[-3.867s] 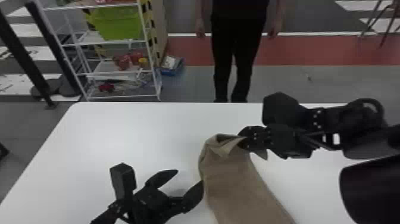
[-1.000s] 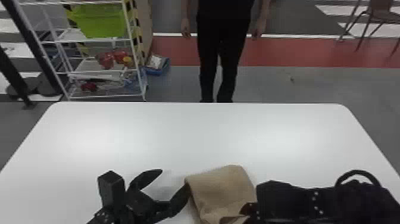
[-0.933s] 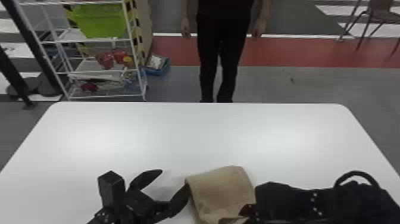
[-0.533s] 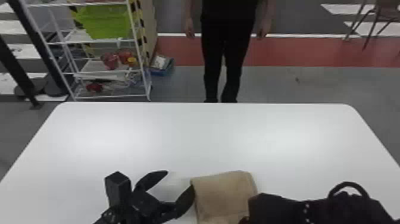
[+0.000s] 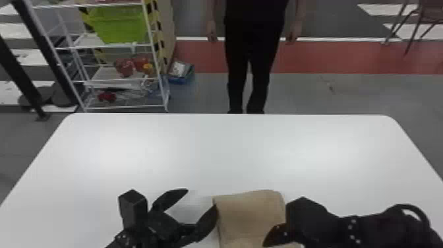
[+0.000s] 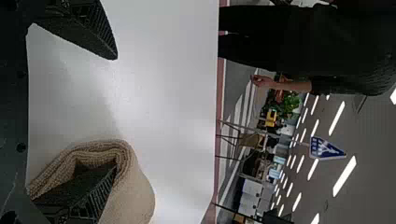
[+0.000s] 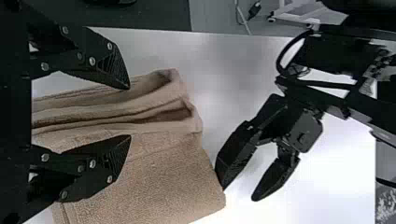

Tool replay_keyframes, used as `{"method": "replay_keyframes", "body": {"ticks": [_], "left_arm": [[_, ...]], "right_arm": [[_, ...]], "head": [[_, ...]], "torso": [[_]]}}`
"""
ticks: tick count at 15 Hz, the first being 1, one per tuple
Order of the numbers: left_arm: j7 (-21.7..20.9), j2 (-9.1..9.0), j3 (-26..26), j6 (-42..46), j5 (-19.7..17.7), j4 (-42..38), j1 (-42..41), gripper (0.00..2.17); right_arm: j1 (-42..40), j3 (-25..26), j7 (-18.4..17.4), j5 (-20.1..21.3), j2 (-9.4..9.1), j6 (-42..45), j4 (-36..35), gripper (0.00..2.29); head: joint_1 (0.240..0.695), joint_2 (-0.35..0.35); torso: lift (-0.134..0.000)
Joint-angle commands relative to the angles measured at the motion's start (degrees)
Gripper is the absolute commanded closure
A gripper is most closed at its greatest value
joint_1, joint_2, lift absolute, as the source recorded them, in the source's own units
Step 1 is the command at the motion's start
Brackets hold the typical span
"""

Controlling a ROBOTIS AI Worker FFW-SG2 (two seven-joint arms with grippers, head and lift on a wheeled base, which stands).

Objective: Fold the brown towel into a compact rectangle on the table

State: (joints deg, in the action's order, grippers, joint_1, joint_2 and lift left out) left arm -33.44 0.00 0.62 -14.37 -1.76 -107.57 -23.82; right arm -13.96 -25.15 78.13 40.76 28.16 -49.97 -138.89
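towel (image 5: 247, 214) lies folded into a thick, squarish stack on the near part of the table (image 5: 230, 151), between the two grippers. the left gripper (image 5: 201, 198) is spread wide with nothing pinched; one of its fingers sits inside a rolled fold at the towel's left side. that looks like the main risk: pulled back crookedly, it could hook the loop and drag the stack open. the right gripper (image 7: 130, 112) has its fingers apart over the near layers, gripping nothing. closing there might catch only the upper ply, leaving the lower ones to slide or bunch.

the cloth is brown and nubbly, with soft, rounded bends and loose layers that gape at one end, so it may spring up unless pressed. under it the tabletop is smooth, white and round-cornered, likely slippery. beyond, far left, a thin wire rack (image 5: 127, 107) carries a glossy green bin (image 5: 118, 26).
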Motion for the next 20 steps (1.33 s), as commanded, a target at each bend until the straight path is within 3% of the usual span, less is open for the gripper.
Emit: {"method": "replay_keyframes", "body": {"ticks": [1,4,7,8,11,14,17,19,20], "left_arm": [[-0.05,-0.15,0.0,0.17,0.0,0.0,0.0,0.07],[-0.14,-0.15,0.0,0.17,0.0,0.0,0.0,0.07],[-0.22,-0.15,0.0,0.35,0.0,0.0,0.09,0.07],[-0.22,-0.15,0.0,0.35,0.09,0.0,0.09,0.07],[-0.31,-0.15,0.0,0.17,0.26,0.08,0.17,0.07],[-0.58,-0.15,0.7,0.17,0.26,0.44,0.26,0.07],[-1.81,-0.15,0.79,0.17,2.02,0.17,0.26,0.07],[-7.26,-0.15,0.18,-0.88,4.57,-0.71,0.53,0.07],[-11.3,-0.15,-0.18,-1.76,8.26,-1.94,1.14,0.07]], "right_arm": [[0.07,1.94,0.19,-4.29,-0.56,-4.84,-3.05,0.43],[-0.01,3.79,0.19,-5.96,-1.18,-6.94,-3.05,0.51],[-0.01,7.92,0.19,-8.77,-1.88,-6.77,-1.64,1.53],[-0.01,8.54,0.19,-8.94,-2.23,-6.59,-1.38,1.69],[-0.01,8.1,0.19,-9.56,-3.55,-5.54,1.79,1.69],[0.51,3.61,0.19,-5.6,-5.49,-3.96,5.04,1.75],[0.95,2.12,0.19,-5.25,-5.93,-4.13,6.18,1.75],[0.95,2.03,0.19,-4.99,-5.93,-4.13,6.53,1.75],[0.95,1.94,0.19,-4.81,-5.93,-4.13,6.8,1.75]], "head": [[0.695,0.029],[0.695,0.037],[0.695,0.024],[0.695,0.016],[0.695,-0.001],[0.695,0.006],[0.695,0.028],[0.695,0.032],[0.695,0.028]], "torso": [[-0.123],[-0.123],[-0.123],[-0.123],[-0.123],[-0.123],[-0.123],[-0.123],[-0.123]]}}
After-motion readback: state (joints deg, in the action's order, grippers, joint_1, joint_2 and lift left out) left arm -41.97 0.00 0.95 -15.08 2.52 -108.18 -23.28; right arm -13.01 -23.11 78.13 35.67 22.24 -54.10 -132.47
